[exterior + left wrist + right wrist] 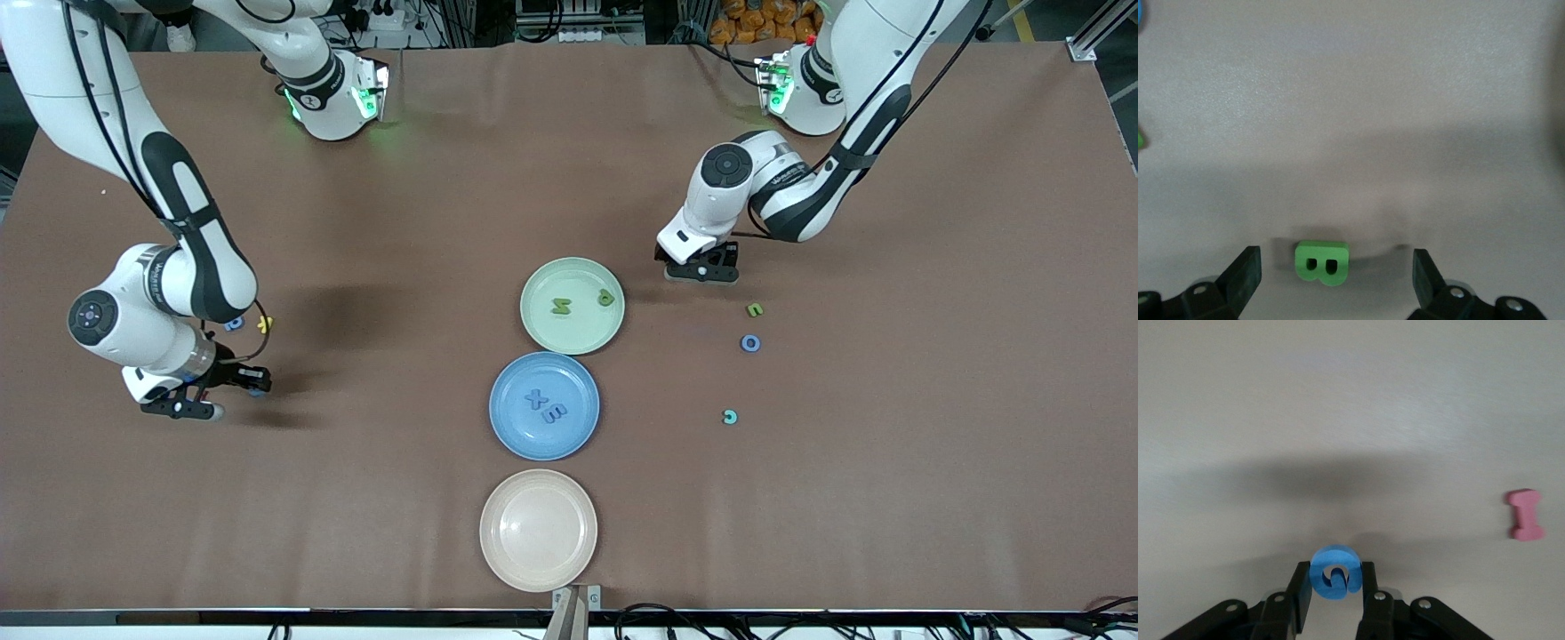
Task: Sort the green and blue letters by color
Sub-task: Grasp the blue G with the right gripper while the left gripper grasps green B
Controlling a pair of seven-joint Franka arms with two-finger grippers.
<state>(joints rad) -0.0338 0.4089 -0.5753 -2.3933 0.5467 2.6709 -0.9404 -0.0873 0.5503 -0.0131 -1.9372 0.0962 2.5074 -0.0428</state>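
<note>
M, one more green on green plate (537, 331); X, E on blue plate (507, 434). Blue G (1335, 572) clamped by right gripper (233, 388); green B (1322, 263) between wide-open left gripper (1335, 275); O (750, 343), U (754, 309) unsorted at plates' 3 o'clock.

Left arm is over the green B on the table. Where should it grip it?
Come straight down and pinch the green B across its flat outer sides. It lies flat between the open left gripper fingers, apart from both, with bare table around it.
</note>
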